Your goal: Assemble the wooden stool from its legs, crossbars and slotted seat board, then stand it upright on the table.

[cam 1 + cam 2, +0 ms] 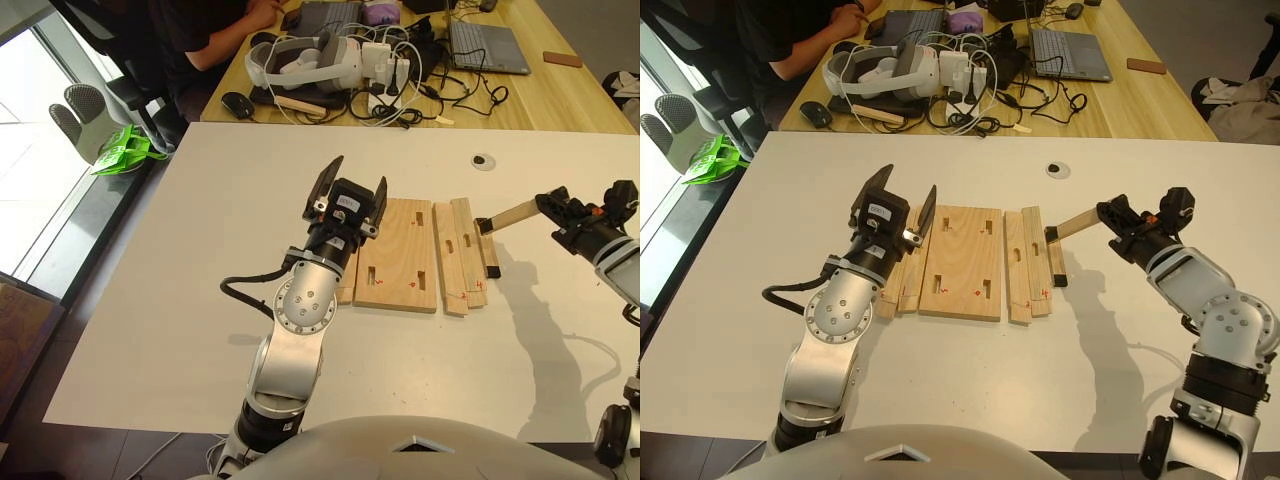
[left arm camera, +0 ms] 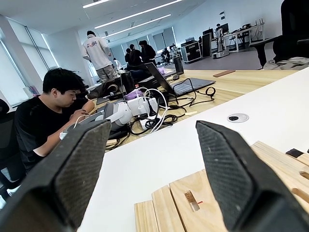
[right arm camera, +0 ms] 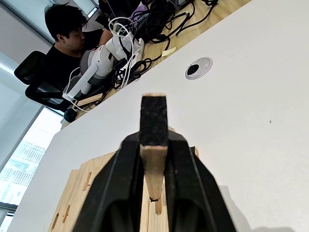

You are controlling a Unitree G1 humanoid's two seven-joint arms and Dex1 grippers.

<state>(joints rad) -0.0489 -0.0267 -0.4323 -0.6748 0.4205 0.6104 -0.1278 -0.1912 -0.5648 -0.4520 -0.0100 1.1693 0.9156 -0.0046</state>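
Holds the left hand [image 1: 358,175] wide open, raised above narrow slats [image 1: 905,295] that lie against the left edge of the slotted seat board [image 1: 400,255]. Leaves that board flat in the middle of the worktop [image 1: 200,250], slotted crossbars [image 1: 458,255] just beside its right edge. Clamps a black-tipped leg [image 1: 510,214] in the right hand [image 1: 548,205], lifted, tip over the crossbars.

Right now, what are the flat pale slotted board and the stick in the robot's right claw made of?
The flat pale slotted board looks like bare light wood: visible grain, matte, no gloss. The pale stick in the right gripper looks like the same unfinished wood, tipped with a black cap, perhaps rubber or plastic; the look leaves that open.
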